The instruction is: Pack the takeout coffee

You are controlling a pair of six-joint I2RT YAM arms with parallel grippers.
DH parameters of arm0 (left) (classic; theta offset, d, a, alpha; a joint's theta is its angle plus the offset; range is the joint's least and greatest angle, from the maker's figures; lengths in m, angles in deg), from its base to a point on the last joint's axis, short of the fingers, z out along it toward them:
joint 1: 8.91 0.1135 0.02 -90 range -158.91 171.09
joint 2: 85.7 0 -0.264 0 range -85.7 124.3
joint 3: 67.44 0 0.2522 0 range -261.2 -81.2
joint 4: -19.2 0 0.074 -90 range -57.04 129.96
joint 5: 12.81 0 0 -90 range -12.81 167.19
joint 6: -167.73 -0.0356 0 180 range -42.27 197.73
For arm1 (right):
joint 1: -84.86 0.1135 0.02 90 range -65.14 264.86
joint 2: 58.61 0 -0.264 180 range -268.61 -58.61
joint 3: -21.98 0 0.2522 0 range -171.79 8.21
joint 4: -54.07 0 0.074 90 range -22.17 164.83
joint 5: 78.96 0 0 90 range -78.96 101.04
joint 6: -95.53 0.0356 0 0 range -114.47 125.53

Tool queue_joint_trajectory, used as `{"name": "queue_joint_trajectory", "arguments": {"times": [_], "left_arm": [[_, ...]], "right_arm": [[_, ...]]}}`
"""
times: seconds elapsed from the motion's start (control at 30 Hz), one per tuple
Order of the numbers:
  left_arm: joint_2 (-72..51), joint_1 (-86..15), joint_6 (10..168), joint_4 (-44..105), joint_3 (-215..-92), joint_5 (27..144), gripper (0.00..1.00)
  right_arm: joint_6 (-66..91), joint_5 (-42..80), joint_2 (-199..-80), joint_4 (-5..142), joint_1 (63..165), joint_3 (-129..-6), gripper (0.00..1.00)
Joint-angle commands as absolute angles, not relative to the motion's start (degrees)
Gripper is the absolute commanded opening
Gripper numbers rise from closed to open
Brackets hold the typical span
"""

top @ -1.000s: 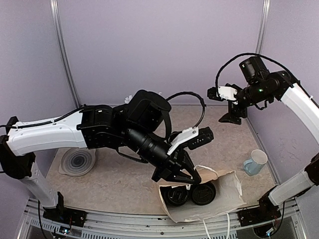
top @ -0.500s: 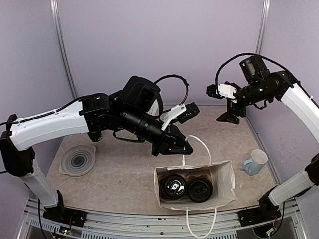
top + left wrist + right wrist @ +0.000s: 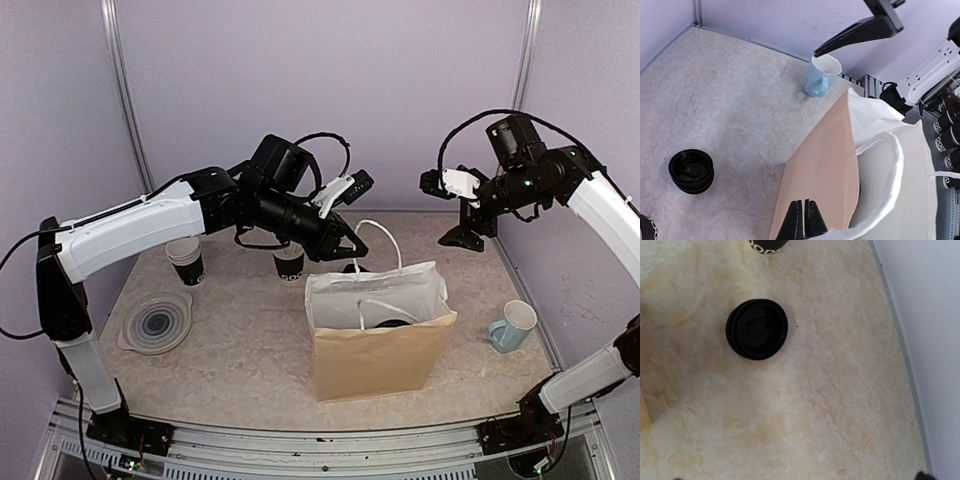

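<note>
A brown paper bag with a white lining stands upright mid-table. My left gripper is shut on its white handle, just above the bag's back left corner. In the left wrist view the shut fingertips sit over the bag's brown side, and the handle loops past them. Deep in the bag's mouth shows the dark top of the takeout coffee, mostly hidden. My right gripper hangs open and empty high at the back right.
A pale blue mug stands right of the bag. A stack of white-rimmed black cups and a clear round lid are on the left. A lone black cup and a stack of black lids sit behind the bag.
My left gripper drew back with the handle, pulling the bag from lying on its side to standing upright. The right arm stayed put and its jaws widened slightly.
</note>
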State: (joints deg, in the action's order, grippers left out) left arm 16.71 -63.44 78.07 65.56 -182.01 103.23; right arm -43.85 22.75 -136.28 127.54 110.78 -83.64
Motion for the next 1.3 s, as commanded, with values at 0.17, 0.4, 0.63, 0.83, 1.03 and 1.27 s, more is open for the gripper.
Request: {"name": "queue_joint_trajectory", "arguments": {"times": [0.17,0.4,0.63,0.83,1.03,1.27], "left_arm": [[17.97,-60.60,80.78,63.18,-185.16,100.58,0.08],[14.81,-63.64,70.56,72.31,-187.15,92.59,0.59],[6.86,-57.10,76.68,69.64,-180.54,76.66,0.61],[9.39,-51.04,87.17,62.26,-180.21,66.89,0.50],[18.57,-45.95,92.34,66.46,-190.05,71.04,0.43],[24.04,-45.02,97.41,68.46,-192.46,67.54,0.46]], "right_arm": [[-42.90,22.28,-135.43,126.37,109.83,-82.13,0.99],[-42.91,22.91,-135.61,127.17,109.22,-82.68,1.00],[-38.86,29.87,-135.80,124.34,104.40,-81.69,1.00],[-27.54,38.54,-135.78,113.44,101.57,-75.10,0.94],[-21.83,43.47,-136.45,107.51,101.52,-73.21,0.89],[-21.93,43.61,-137.27,107.48,101.56,-73.74,0.89]]}}
